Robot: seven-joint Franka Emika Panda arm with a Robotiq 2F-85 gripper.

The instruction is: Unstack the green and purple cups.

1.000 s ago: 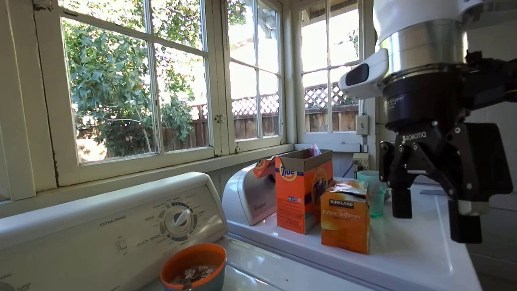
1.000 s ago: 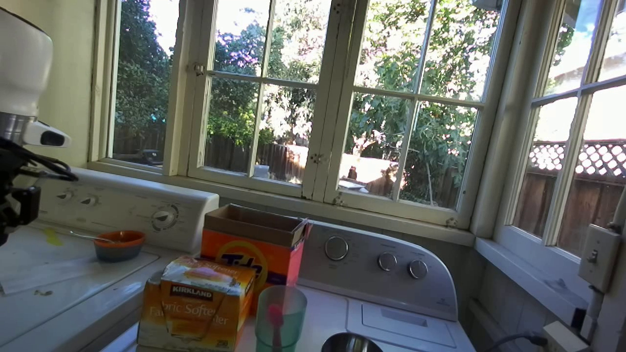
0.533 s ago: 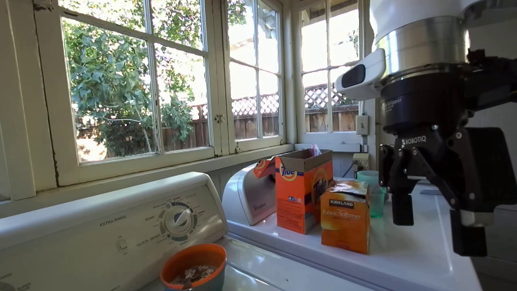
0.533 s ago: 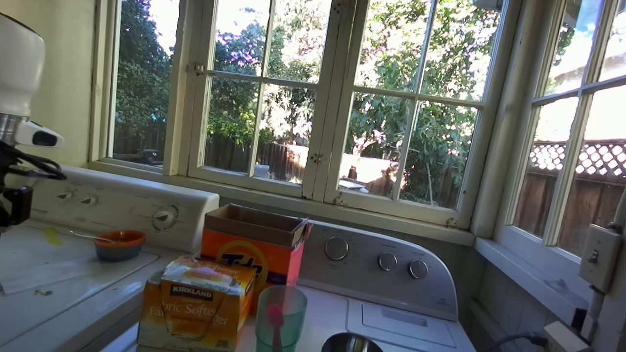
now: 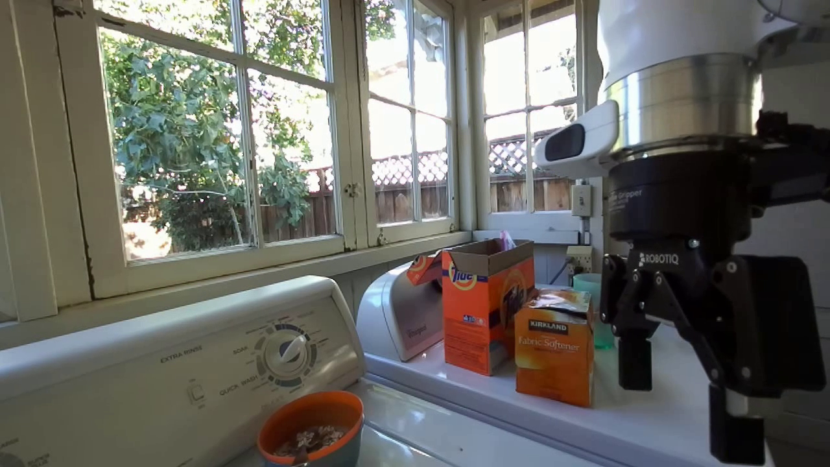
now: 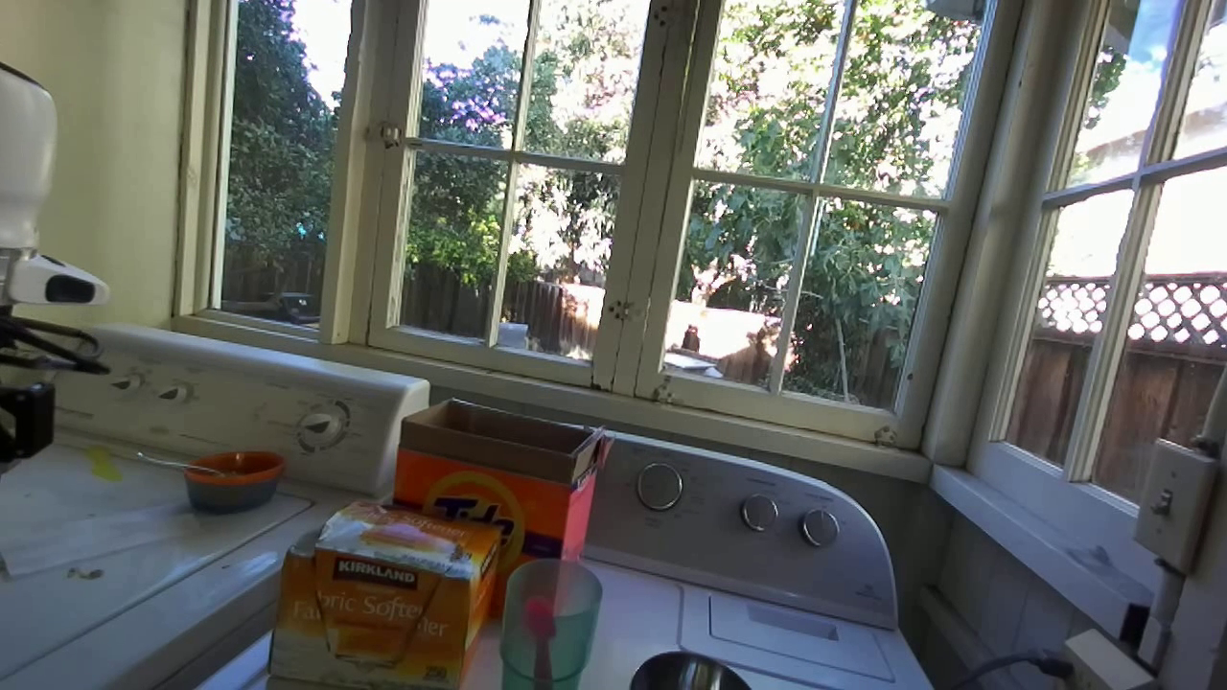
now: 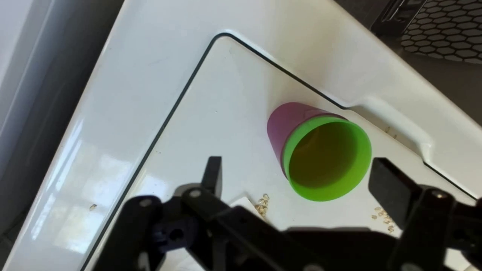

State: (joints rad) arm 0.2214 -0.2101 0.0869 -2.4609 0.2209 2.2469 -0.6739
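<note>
The end effector [image 5: 687, 412], jaws spread and pinching nothing, sits lower in an exterior view than a second ago, so it is probably descending for a grasp. In the wrist view the green cup [image 7: 325, 160] shows between the jaws, nearer one than the other, nested in the purple cup [image 7: 285, 126]; the height left is hard to judge. Both appear upright on the white lid [image 7: 211, 124], nothing unstacked yet; a pinch on green alone seems called for. Farther out, the bowl [image 6: 232, 496], Tide box [image 5: 476, 324] and softener box [image 5: 554, 357] are unmoved.
</note>
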